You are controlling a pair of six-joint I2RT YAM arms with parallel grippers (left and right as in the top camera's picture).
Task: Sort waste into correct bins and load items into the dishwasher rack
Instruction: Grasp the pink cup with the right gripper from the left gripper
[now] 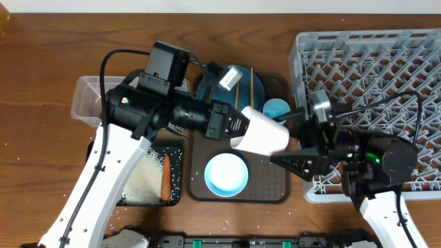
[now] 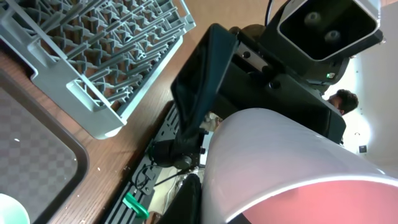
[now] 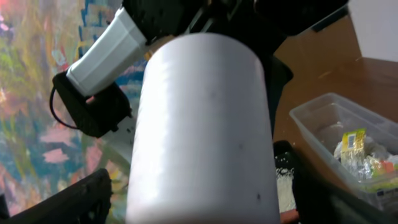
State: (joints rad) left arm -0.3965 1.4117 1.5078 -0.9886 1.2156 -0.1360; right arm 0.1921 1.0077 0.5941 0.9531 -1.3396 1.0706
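Pale pink cup (image 1: 262, 131) first: we see it held on its side in the air over the brown serving tray (image 1: 282, 194), where the light blue bowl (image 1: 226, 172) sits. The left gripper (image 1: 238, 129) is clamped tight on the cup's near end. The right gripper (image 1: 282, 141) has its fingers (image 3: 81, 200) spread wide on either side of the cup's body; we cannot tell whether they touch it. The grey dishwasher rack (image 1: 386, 55) stands just beside the tray

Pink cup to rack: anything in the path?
Yes. The right hand, open, sits directly between the pale pink cup held by the left hand and the dishwasher rack; its fingers flank the cup.
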